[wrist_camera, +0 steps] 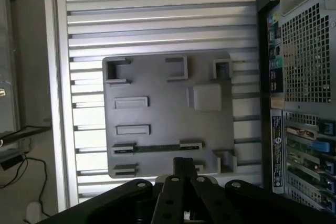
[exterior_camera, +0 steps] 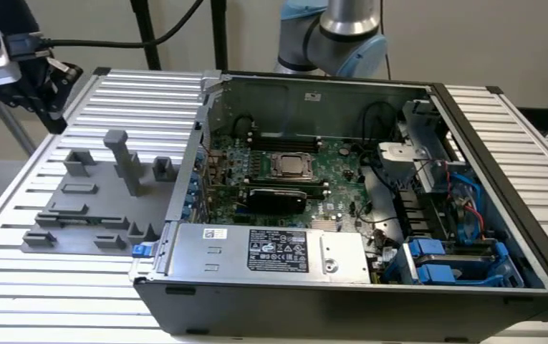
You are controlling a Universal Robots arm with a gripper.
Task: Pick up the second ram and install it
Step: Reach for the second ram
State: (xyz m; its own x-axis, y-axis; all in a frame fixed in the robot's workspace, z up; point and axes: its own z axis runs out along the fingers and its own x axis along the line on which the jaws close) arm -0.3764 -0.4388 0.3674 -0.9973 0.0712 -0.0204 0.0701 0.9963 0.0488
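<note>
**Shut and Empty Above the Fixture**

Shows the second ram [wrist_camera: 157, 148] as a slim dark-green strip standing on edge, held at each end by a small bracket [wrist_camera: 124, 148] of the gray fixture plate [wrist_camera: 168, 119]. Lies below the claw [wrist_camera: 182, 162] and just ahead of its tips, apart from them and untouched.

Holds nothing in the claw. Presses the fingers [wrist_camera: 178, 167] together, with no gap to be seen between them. Hangs above the plate's nearer edge, clear of its surface.

Beyond the ram, farther from the claw, carries more raised brackets and open pockets, plus a plain square block [wrist_camera: 207, 97]. Rests flat on a slatted metal table [wrist_camera: 157, 19].

Finds an open computer case [exterior_camera: 350, 315] just beside the plate, on the same table and farther from the claw than the ram. Reveals inside it a green motherboard [exterior_camera: 345, 179] with a silver square CPU [exterior_camera: 291, 165], a silver power supply [exterior_camera: 274, 251] along the wall away from the claw, and blue drive caddies [exterior_camera: 445, 266] in the corner farthest from the claw. Places the robot arm [exterior_camera: 345, 32] behind the case, well apart from the ram.
</note>
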